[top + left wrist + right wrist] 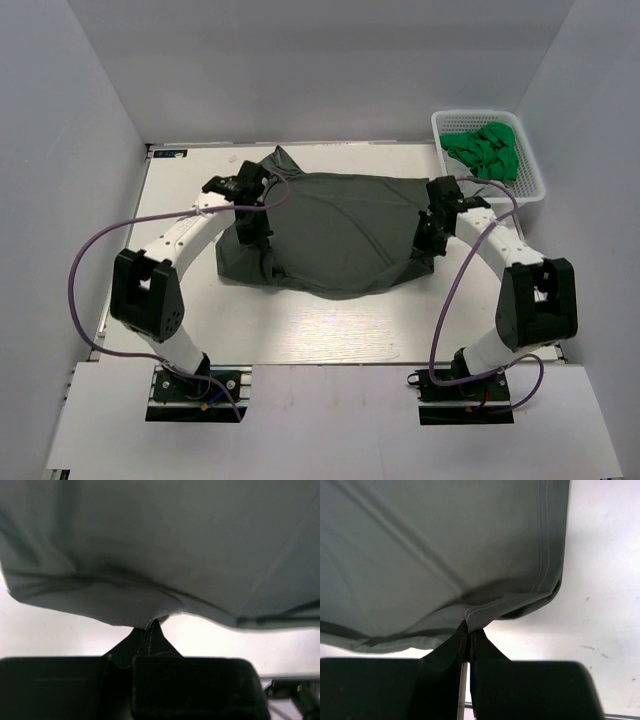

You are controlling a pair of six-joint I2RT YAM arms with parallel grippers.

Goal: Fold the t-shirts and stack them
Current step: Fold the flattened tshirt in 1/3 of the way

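Observation:
A dark charcoal grey t-shirt [335,230] lies spread across the middle of the table, partly lifted at both sides. My left gripper [254,232] is shut on its left edge; in the left wrist view the pinched cloth [125,607] rises from my left gripper [150,625]. On the shirt's right side my right gripper [425,238] is shut on a stitched hem, and the right wrist view shows that hem [485,616] clamped in my right gripper [470,627]. Green t-shirts [487,150] lie bunched in the basket at the back right.
A white plastic lattice basket [535,180] stands at the table's back right corner, just behind my right arm. Grey walls close in the table on three sides. Purple cables loop beside both arms.

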